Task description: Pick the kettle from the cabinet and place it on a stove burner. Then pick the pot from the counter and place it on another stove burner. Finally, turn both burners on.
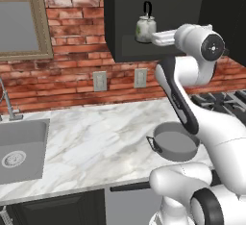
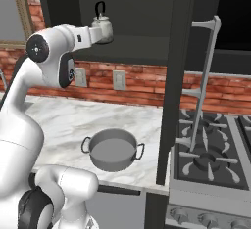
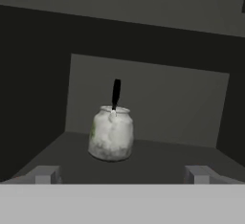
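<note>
There is no text, label, brand, number or sign that can be read in these pictures. The small rounded silvery-grey metal kettle (image 3: 111, 133) in the middle of the hand view has a plain, mottled surface without any print. The two pale wall outlets (image 1: 120, 79) on the red brick wall, in the middle of the left base view, carry no marking that can be made out.
</note>
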